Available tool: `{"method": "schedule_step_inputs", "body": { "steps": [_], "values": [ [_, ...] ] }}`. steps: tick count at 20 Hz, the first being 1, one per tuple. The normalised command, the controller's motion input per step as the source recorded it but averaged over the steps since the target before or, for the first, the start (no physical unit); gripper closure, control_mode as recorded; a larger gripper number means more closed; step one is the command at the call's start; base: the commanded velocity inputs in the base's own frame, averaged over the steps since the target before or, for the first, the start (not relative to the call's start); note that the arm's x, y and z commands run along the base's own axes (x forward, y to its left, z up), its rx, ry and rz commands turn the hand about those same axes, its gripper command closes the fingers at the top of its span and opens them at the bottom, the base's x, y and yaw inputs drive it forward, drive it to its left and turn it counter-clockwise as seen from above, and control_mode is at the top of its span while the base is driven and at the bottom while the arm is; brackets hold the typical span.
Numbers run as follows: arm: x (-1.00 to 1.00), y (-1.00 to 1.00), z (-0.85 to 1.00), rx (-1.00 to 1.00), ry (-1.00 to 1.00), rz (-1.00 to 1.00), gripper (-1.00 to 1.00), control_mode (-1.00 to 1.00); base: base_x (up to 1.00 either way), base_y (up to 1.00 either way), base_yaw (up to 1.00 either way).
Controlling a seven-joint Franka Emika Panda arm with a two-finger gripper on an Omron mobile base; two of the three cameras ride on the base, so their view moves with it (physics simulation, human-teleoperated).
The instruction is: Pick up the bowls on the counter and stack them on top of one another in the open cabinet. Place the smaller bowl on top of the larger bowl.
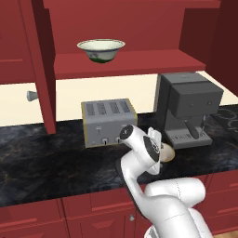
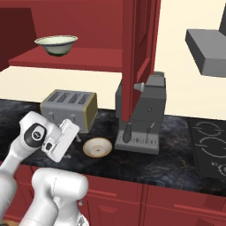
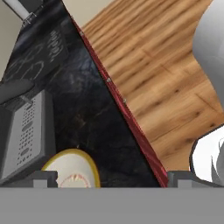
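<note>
Larger bowl [image 1: 101, 49] on cabinet shelf [image 1: 139, 62]

The small tan-rimmed shallow bowl [image 2: 97, 147] is flanked on the black marble-look counter [image 1: 42, 158] by the grey four-slot toaster [image 2: 69, 106] and the dark grey coffee machine [image 2: 142, 115], with open counter left in front of it and free air above. On the flat red cabinet shelf [image 1: 139, 61], bare board is left beside the deep cream bowl [image 1: 101, 49]. The shelf's left side is bounded by the tall red door with a grey knob [image 1: 42, 69].
</note>
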Motion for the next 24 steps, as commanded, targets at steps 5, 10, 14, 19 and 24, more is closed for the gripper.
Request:
{"method": "schedule_step_inputs", "body": {
  "steps": [5,10,14,19,24],
  "values": [
    [0.23,0.0,-0.19,0.08,-0.05,-0.03,-1.0,-1.0,0.0,0.0,0.0],
    [0.28,0.01,-0.19,0.07,-0.05,-0.03,-1.0,-1.0,0.0,0.0,0.0],
    [0.27,0.05,-0.1,0.05,-0.09,-0.05,-1.0,-1.0,0.0,0.0,0.0],
    [0.22,0.05,-0.2,0.06,-0.08,-0.05,-1.0,-1.0,0.0,0.0,0.0],
    [0.17,0.0,-0.34,0.05,-0.04,-0.08,-1.0,-1.0,0.0,0.0,0.0]
  ]
}}
